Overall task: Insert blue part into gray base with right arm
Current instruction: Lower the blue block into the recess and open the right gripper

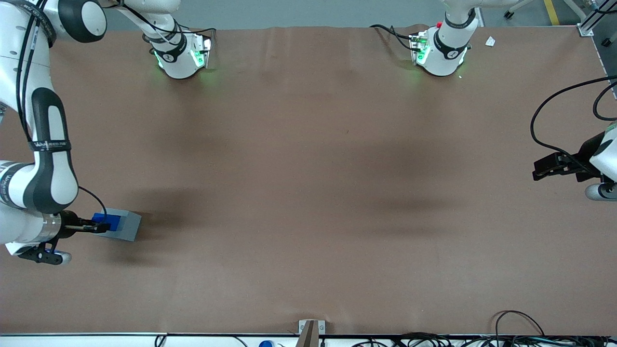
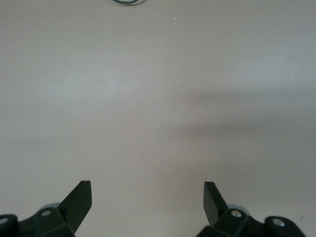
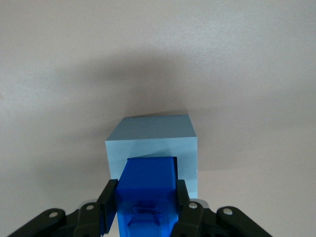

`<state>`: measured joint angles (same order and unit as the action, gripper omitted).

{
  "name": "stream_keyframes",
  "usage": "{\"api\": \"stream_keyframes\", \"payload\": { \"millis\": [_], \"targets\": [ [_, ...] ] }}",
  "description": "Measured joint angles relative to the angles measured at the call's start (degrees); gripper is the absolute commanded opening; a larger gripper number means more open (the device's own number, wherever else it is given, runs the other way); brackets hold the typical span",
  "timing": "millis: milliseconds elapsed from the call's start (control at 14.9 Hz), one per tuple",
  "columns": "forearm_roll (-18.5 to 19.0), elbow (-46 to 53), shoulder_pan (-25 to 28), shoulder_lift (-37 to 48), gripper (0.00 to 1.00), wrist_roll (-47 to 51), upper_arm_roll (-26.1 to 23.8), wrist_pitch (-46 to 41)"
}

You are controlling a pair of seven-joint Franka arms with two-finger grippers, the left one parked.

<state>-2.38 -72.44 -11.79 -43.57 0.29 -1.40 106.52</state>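
Brown surface (image 1: 308, 193) carries the base (image 1: 126, 225) toward the working arm's end; the claw (image 3: 144, 207), clamped on the part (image 3: 147, 190), hovers over its recess.

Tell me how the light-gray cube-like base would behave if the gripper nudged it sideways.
The light-gray cube-like base looks rigid and flat-bottomed, so it would probably slide on the brown table cover, not roll or tip. The gripper, shut on the bright-blue plastic part above its recess, could easily shift it.

A robotics lab: bench-mounted white arms (image 1: 38, 159), brown tabletop (image 1: 308, 193), loose cables (image 1: 520, 332).
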Motion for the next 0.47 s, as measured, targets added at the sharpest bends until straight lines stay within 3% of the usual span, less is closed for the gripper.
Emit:
{"api": "stream_keyframes", "payload": {
  "millis": [67,135,202,471],
  "targets": [
    [-0.50,0.03,-0.30,-0.03,0.40,0.00,-0.01,0.15],
    [-0.75,0.05,-0.46,-0.05,0.95,0.00,-0.02,0.37],
    [-0.81,0.05,-0.49,-0.06,1.00,0.00,-0.02,0.63],
    [-0.79,0.02,-0.40,-1.14,1.00,-0.02,-0.27,2.06]
  ]
}}
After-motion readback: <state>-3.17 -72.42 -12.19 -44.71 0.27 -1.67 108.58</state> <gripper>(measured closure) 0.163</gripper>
